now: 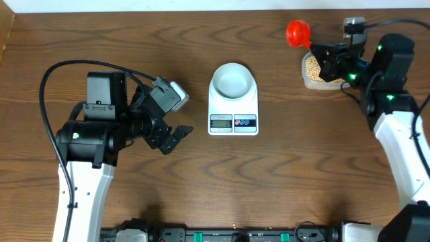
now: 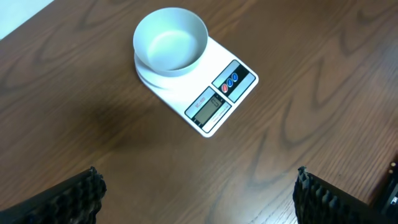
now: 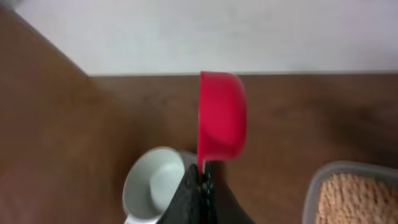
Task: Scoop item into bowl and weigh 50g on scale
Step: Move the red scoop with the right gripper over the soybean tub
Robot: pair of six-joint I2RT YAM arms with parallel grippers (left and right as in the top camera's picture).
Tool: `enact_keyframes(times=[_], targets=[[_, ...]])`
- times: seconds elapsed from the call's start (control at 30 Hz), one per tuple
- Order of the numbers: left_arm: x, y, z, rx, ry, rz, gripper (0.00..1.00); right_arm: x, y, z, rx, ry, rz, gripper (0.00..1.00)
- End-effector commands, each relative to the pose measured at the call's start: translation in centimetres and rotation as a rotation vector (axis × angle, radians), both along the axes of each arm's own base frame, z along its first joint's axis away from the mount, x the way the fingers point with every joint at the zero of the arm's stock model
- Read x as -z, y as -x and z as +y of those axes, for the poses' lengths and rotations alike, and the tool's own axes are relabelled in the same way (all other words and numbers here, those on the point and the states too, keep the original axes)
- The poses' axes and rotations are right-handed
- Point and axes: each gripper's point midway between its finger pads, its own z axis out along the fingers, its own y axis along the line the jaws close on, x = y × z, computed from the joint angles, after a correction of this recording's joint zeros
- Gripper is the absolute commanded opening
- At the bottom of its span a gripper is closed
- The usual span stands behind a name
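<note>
Brown table: bowl atop white scale

Dark wood-grain table meets a plain white wall behind

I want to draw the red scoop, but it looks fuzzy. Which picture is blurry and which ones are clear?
Right wrist view: blurry all over; the red scoop, the bowl and the beans all have soft edges. Overhead view: sharp, and the scale shows clearly. Left wrist view: sharp too, with a faint dark shadow on the table.
</note>
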Motion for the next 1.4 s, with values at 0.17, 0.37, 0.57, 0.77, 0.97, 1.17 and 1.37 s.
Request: enact_keyframes(times=[0.17,0.37,0.57,0.77,0.97,1.17,1.37], targets=[[-1.5,0.1,-0.5,0.025,0.034,-0.032,0.99,-1.9,0.3,-1.0,0.007,0.106,0.014,0.01],[-1.6,-0.1,-0.5,0.025,0.035,-0.044,0.99,-1.0,1.1,-2.2,0.008,0.073,0.080,0.01],[-1.6,-0.1,-0.5,0.025,0.035,-0.042,0.99,-1.3,1.3,-1.9,-0.023,0.053,0.068,0.01],[-1.7,-0.2,-0.5,0.010,0.046,-0.036,0.99,-1.3,1.3,-1.9,-0.045,0.095,0.033,0.01],[-2.0,-0.6,-0.5,-0.040,0.080,-0.020,0.99,-1.3,1.2,-2.0,-0.036,0.101,0.034,0.01],[-2.0,-0.6,-0.5,-0.039,0.080,-0.020,0.99,-1.3,1.2,-2.0,-0.036,0.101,0.034,0.01],[-2.0,-0.6,-0.5,-0.040,0.080,-0.020,0.99,-1.3,1.2,-2.0,-0.036,0.101,0.035,0.01]])
